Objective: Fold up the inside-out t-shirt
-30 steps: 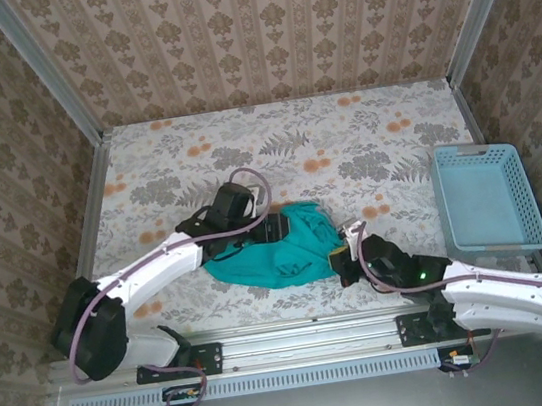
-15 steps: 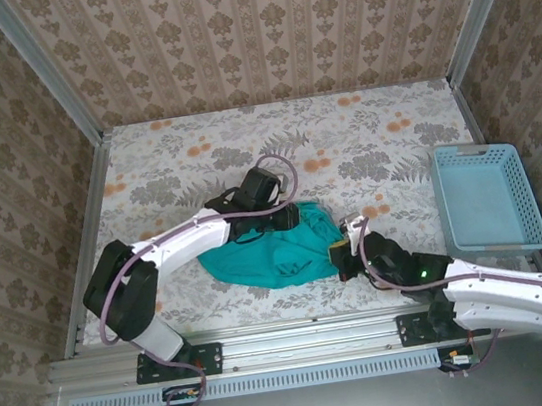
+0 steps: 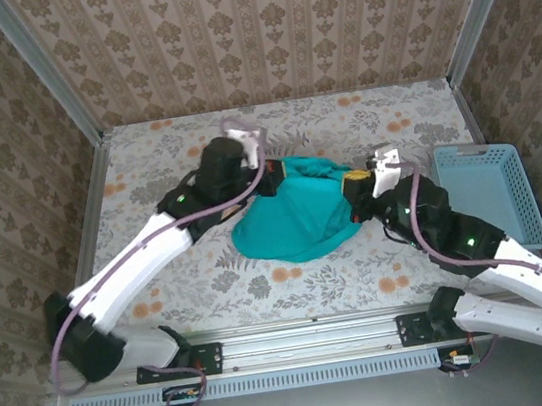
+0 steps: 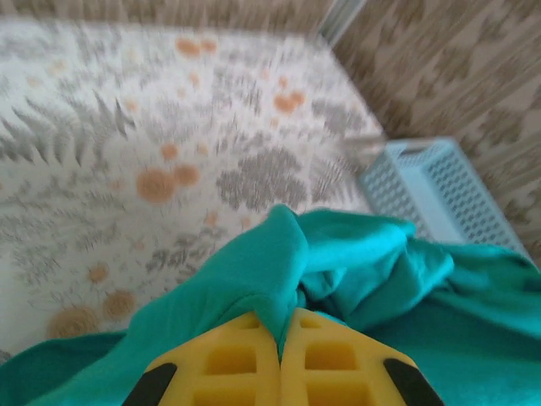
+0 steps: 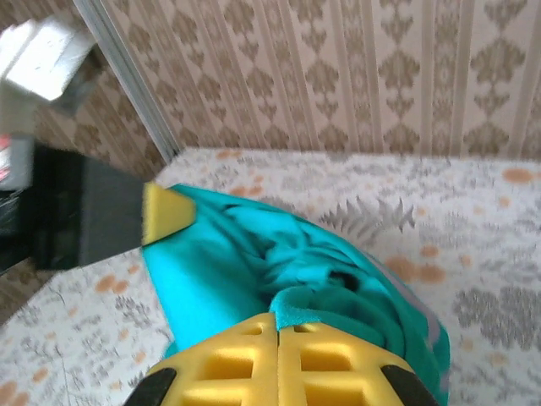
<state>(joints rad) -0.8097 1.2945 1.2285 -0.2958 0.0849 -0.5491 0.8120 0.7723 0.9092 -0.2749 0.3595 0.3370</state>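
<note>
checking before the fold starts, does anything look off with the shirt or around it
The shirt is a crumpled bunch, not spread flat. It is pinched at two spots, by the shut left pincer and the shut right pincer. Nothing looks torn or spilled, and the basket sits square off to the right.

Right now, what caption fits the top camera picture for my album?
Left fingers and right fingers pinch the bunched teal t-shirt between them, near a blue basket.
</note>
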